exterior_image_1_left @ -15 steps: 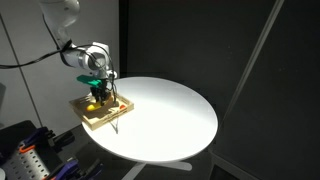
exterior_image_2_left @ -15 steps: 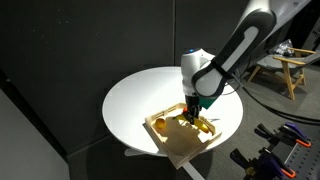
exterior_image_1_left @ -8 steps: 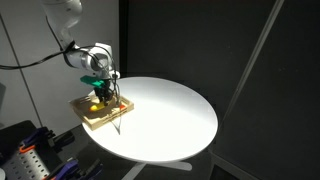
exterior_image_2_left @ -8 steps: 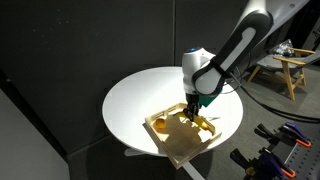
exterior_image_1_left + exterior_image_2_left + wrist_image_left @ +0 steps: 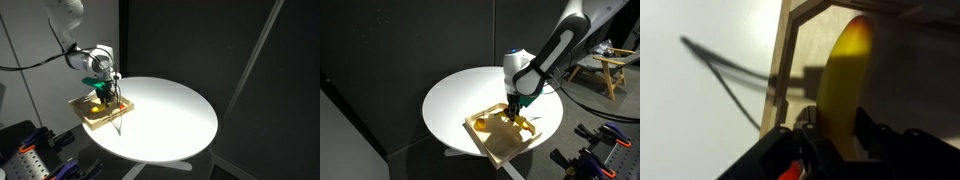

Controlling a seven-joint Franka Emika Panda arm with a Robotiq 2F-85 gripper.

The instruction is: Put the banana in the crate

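The banana (image 5: 845, 70) is bright yellow and stands between my gripper's (image 5: 837, 118) two fingers in the wrist view, its far end reaching over the inside of the crate (image 5: 785, 50). The jaws press on it from both sides. In both exterior views the gripper (image 5: 103, 93) (image 5: 511, 113) hangs low over the light wooden crate (image 5: 100, 123) (image 5: 505, 150) at the edge of the round white table (image 5: 170, 110) (image 5: 460, 95). A bit of the banana's yellow (image 5: 524, 124) shows under the gripper. A small round orange-yellow item (image 5: 480, 124) lies in the crate's other end.
The crate overhangs the table's rim slightly. A wooden armchair (image 5: 610, 65) stands beyond the table, and rack equipment (image 5: 30, 155) sits below the table edge. Dark curtains surround the scene. The rest of the tabletop carries only shadows.
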